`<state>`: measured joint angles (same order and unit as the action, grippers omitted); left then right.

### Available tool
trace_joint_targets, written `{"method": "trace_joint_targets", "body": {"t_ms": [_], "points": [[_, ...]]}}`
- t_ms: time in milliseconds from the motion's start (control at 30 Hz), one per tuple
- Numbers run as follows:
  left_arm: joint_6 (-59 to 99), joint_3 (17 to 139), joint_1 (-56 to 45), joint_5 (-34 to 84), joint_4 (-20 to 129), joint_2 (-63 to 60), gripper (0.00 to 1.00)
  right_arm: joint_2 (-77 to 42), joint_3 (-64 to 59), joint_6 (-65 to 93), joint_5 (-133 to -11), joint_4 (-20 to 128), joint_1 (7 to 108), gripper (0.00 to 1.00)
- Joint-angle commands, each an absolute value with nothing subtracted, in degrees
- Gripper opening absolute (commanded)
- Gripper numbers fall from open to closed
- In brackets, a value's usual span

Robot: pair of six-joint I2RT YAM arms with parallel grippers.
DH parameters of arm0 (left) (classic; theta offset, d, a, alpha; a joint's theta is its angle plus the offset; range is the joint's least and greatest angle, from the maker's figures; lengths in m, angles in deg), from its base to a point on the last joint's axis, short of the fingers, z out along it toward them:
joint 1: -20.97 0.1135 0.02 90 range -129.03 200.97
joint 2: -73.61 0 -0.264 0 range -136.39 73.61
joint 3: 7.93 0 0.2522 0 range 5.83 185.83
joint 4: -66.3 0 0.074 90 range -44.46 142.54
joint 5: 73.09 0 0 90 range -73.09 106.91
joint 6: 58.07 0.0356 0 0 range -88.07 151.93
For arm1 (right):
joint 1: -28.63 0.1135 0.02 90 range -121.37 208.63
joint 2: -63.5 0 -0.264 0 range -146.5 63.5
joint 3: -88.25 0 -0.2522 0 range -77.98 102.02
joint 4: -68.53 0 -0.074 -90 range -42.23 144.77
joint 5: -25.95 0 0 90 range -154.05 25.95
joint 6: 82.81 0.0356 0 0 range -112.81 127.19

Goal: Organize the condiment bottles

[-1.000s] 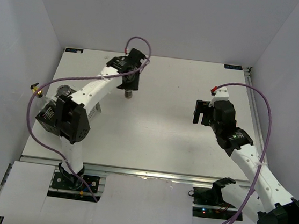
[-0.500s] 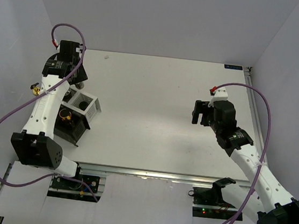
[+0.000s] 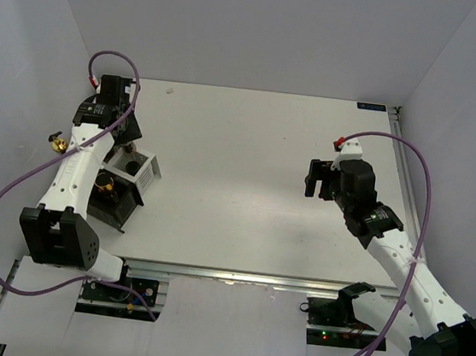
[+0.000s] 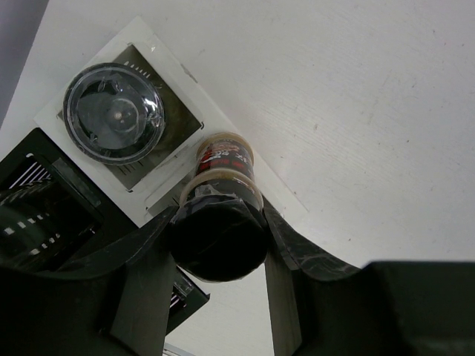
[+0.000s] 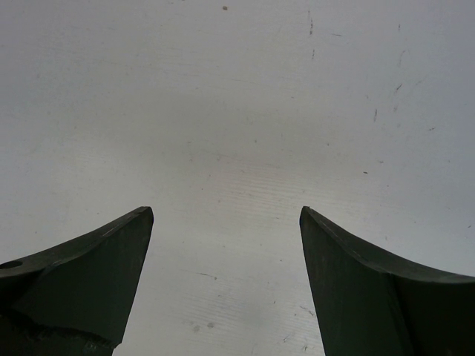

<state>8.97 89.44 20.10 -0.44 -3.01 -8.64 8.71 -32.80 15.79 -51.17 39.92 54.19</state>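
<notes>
Swung over from the table's 12 o'clock, the left arm now hangs at 9 o'clock above the rack (image 4: pixel 178 78). There the left gripper (image 4: pixel 217 241) is clamped on the dark bottle (image 4: pixel 223 157), whose lower end is over the rack's white rim, just beside the jar (image 4: pixel 113 113) in a white compartment. At 3 o'clock the right gripper (image 5: pixel 226 215), unmoved, gapes wide and empty.

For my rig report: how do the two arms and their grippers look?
The left arm and right arm have white links and black joints, each with a purple cable. The left gripper and right gripper are black, with tapered fingers.
</notes>
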Motion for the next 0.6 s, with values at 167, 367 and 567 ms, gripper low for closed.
{"method": "trace_joint_targets", "body": {"t_ms": [167, 367, 567], "points": [[8.91, 86.10, 20.44, -1.54, -2.31, -4.26, 0.00, 9.56, -33.10, 15.71, -51.57, 42.27, 53.97, 0.87], [8.74, 85.18, 20.44, -1.74, -2.22, -3.77, 0.00, 10.27, -33.41, 15.71, -51.48, 42.18, 53.94, 0.87], [8.47, 85.76, 20.44, -1.79, -3.16, -3.62, 0.00, 9.80, -33.51, 15.71, -51.77, 42.23, 53.94, 0.87]]}}
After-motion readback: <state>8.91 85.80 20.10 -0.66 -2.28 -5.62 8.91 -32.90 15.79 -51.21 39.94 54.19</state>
